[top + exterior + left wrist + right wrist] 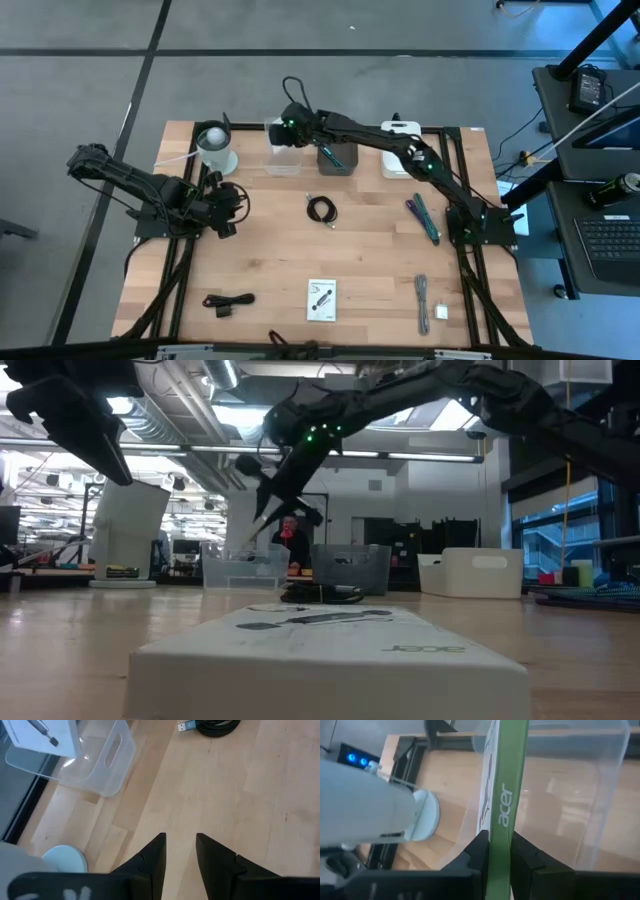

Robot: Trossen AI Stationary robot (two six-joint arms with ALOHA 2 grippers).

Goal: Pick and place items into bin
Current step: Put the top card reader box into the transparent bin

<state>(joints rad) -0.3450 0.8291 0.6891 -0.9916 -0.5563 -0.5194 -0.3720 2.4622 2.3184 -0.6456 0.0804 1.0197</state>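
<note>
My right gripper (pixel 499 851) is out over the clear plastic bin (pixel 283 158) at the far side of the wooden table (pixel 370 260), fingers pinched on a flat white card packet with a green printed edge (pixel 506 795). I'm holding it on edge, thin side between the pads, so it hangs straight down and should slip between the bin's walls rather than bridge the rim. In the right wrist view the packet sits right inside the bin's mouth, with the transparent wall (pixel 600 805) behind it. My read: this is the release step, and I need only part the fingers.

My left gripper (pixel 180 851) waits near the left edge of the table, fingers a little apart and holding nothing, pointed at bare wood just beside the whitish round cup (pixel 215 147).

Plenty left to collect: a black coiled cable (pixel 321 209) mid-table, a teal pen-like tool (pixel 422 219) on the right, a second white printed card (pixel 321 299) near the front, a black cable bundle (pixel 228 301) front left, and a grey cable (pixel 422 297) with a small white block (pixel 441 312) front right. The dark grey bin (pixel 337 158) and white bin (pixel 400 163) stand beside the clear one.
</note>
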